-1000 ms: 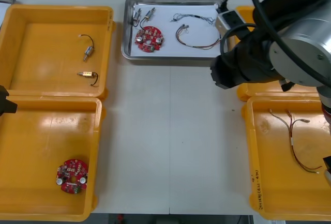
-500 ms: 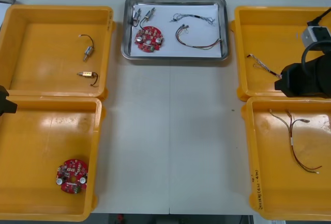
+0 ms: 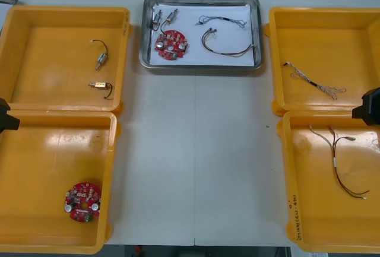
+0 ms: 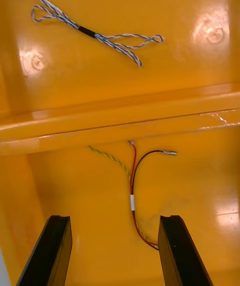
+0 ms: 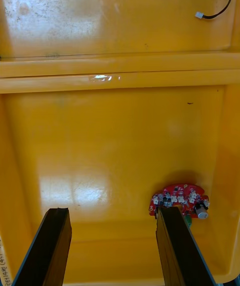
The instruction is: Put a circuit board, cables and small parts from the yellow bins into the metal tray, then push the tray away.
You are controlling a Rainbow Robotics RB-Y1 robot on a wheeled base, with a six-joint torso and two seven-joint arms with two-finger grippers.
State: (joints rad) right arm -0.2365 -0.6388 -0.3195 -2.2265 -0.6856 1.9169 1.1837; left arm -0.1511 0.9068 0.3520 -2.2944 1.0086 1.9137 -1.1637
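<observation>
The metal tray (image 3: 259,31) stands at the table's far middle, white inside. In it lie a red circuit board (image 3: 171,44), small metal parts (image 3: 164,18), a thin cable (image 3: 223,21) and a reddish cable (image 3: 228,44). My right gripper (image 4: 115,253) is open above the near right yellow bin, over a red and yellow cable (image 4: 133,193); a dark part of that arm (image 3: 369,107) shows at the right edge. My left gripper (image 5: 112,248) is open over the near left bin, with a second circuit board (image 5: 180,200) by one fingertip.
The far left bin (image 3: 24,55) holds two small metal parts (image 3: 101,60). The far right bin (image 3: 356,37) holds a twisted blue and white cable (image 3: 313,81). The near left bin's circuit board (image 3: 82,202) lies near its front right corner. Bare table runs between the bins.
My right arm has pulled back from beside the tray to the table's right edge, uncovering the far right bin. The left arm and the tray's contents have not moved.
</observation>
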